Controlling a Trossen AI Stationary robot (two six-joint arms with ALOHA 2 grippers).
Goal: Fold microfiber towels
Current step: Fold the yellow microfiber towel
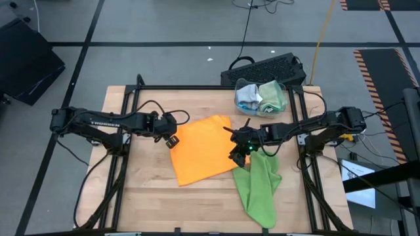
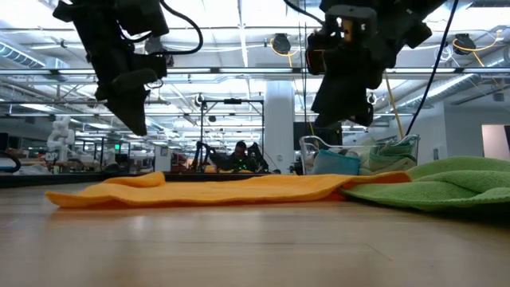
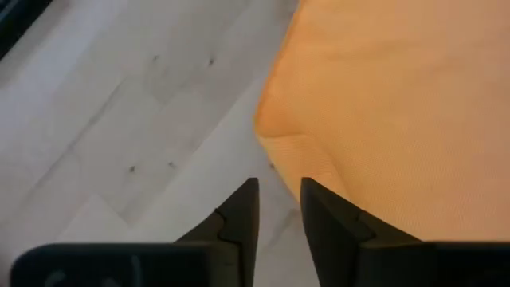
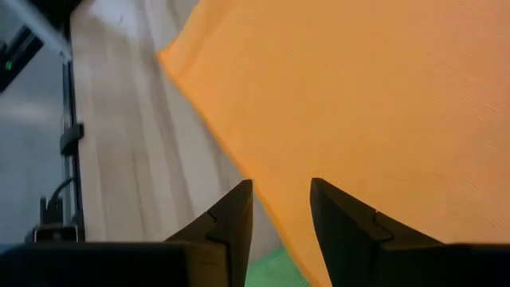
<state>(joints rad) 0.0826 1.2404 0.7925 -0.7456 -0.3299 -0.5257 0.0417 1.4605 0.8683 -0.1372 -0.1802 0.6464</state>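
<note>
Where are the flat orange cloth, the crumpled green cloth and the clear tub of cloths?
flat orange cloth point(image 1: 203, 149), high view, its middle.
crumpled green cloth point(image 1: 260, 190), high view, its middle.
clear tub of cloths point(image 1: 283, 91), high view, its right rim.

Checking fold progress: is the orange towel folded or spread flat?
Spread flat, apparently: the orange towel lies flat as a rectangle, and the low view shows only a slightly raised edge at its left end.
</note>
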